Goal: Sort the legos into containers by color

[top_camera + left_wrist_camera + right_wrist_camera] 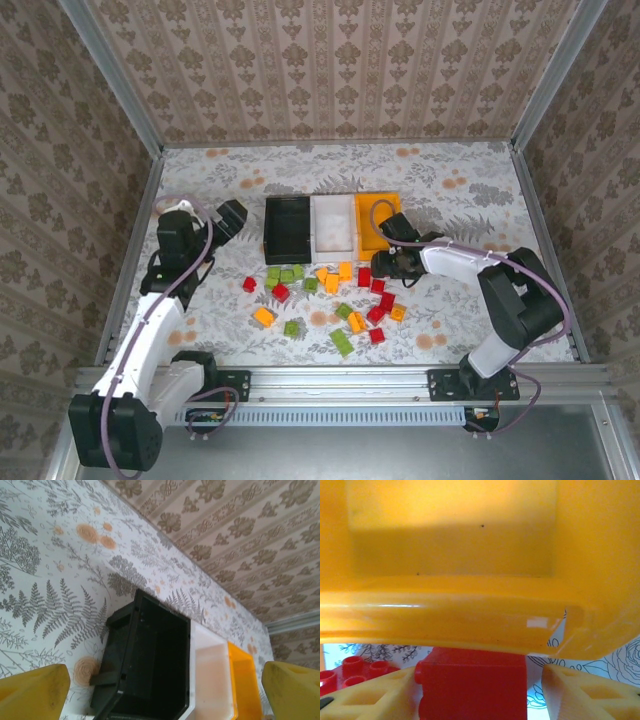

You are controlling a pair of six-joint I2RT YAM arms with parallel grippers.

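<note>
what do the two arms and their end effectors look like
The left arm and right arm match: white links between chunky black joints, with a purplish-grey cable looping along each. The left end effector and right end effector are black, each with two yellow fingers. The right wrist view shows triangular cut-outs moulded into them.

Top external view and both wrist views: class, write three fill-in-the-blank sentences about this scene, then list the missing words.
Between the black bin and the orange bin stands the ____ one.
The lego within the right claw is coloured ____.
The left claw holds nothing; it is ____.
Missing words: white; red; open.
</note>
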